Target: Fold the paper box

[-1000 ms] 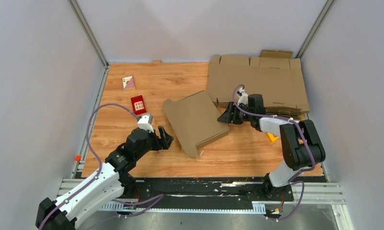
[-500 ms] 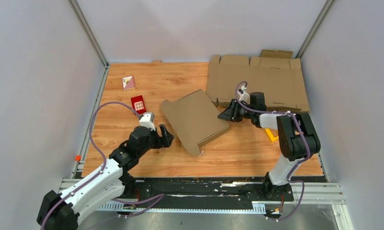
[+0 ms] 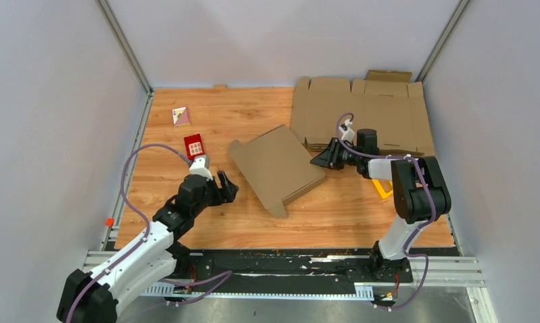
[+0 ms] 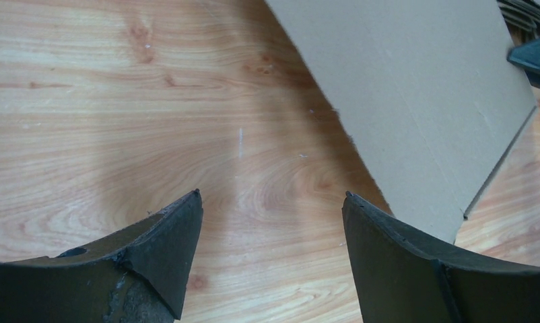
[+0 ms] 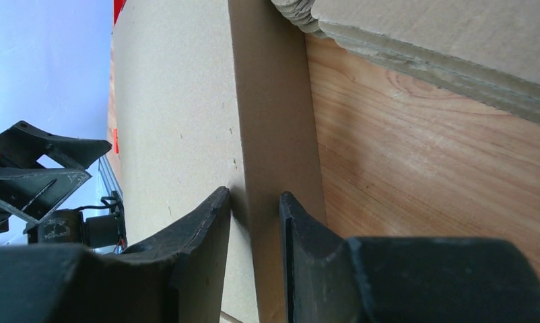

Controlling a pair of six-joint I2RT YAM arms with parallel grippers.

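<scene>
Two tools flank paper box (image 3: pixel 275 168), left tool (image 4: pixel 273 195) gaping off its edge, right tool (image 5: pixel 254 194) at opposite edge, grip unclear.

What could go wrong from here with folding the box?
1. The right gripper meets only the box's right edge, and whether it grips is unclear; the box may slide or turn, since the left gripper is open and apart from it.
2. The stacked sheets lie close by the right gripper; a finger could catch one.
3. The red box lies close to the left gripper and could be knocked.
</scene>
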